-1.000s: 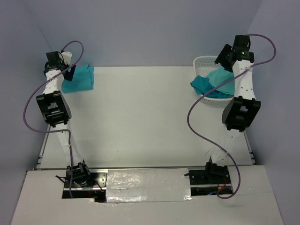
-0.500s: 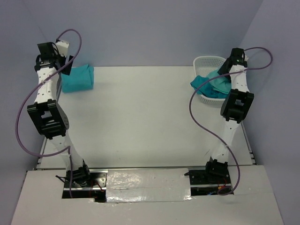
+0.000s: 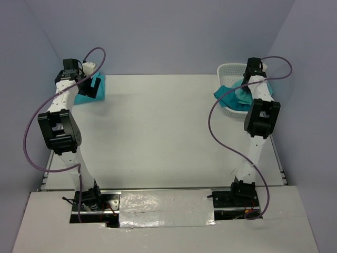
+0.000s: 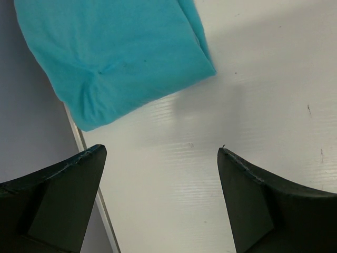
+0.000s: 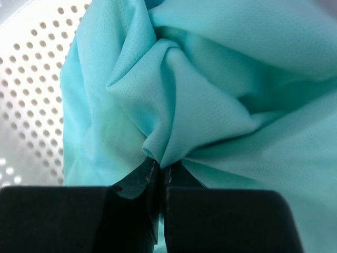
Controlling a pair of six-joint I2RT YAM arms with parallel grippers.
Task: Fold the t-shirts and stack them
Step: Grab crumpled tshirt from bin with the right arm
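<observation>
One folded t-shirt [image 4: 116,52] lies upper left under the wide-open, empty left end effector [image 4: 160,152]. The right end effector [image 5: 159,171] pinches a crumpled t-shirt [image 5: 210,105] in the basket [image 5: 31,79], not yet folded.

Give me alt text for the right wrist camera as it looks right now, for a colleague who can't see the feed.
The right gripper, jaws closed, pinches a bunched fold of a light teal shirt that fills most of the view. The white perforated wall of a basket shows at the upper left.

Three t-shirts [image 4: 121,52] — one basket [image 3: 229,68]
</observation>
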